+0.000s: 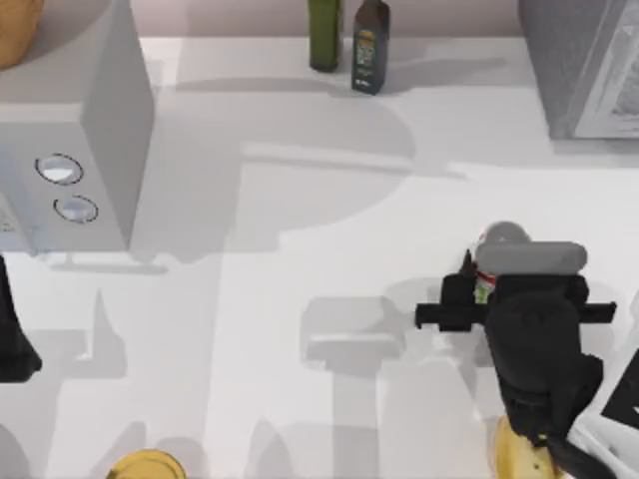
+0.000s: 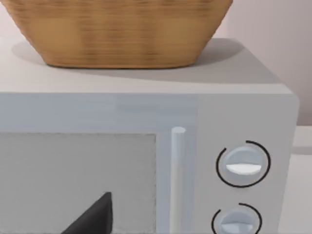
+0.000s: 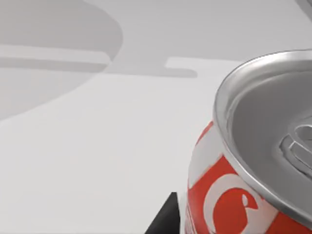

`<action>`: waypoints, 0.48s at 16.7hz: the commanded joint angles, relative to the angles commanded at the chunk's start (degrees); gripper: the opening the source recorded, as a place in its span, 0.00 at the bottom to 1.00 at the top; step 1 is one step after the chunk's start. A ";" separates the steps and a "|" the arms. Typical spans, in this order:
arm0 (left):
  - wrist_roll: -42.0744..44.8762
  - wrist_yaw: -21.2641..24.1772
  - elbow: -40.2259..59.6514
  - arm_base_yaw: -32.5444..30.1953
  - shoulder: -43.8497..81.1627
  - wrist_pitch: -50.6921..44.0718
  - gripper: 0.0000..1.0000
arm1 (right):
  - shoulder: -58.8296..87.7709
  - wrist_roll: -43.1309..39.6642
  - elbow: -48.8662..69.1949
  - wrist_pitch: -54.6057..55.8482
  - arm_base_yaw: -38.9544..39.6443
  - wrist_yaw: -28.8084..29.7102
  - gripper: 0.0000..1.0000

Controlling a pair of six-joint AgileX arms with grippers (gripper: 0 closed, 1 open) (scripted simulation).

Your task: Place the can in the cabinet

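There are one can (image 1: 491, 261), two dark bottles (image 1: 324, 35) (image 1: 370, 47), one microwave (image 1: 75, 120) with two knobs (image 1: 59, 169) (image 1: 76, 209), and one basket (image 2: 122, 31).

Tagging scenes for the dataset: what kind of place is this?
Probably a simulated kitchen counter. A microwave with two dials carries a wicker basket, two dark bottles stand at the back of the white table, and the right claw is at a red can.
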 joint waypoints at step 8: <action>0.00 0.00 0.00 0.00 0.00 0.00 1.00 | -10.09 0.13 2.30 -12.29 0.01 -0.40 0.00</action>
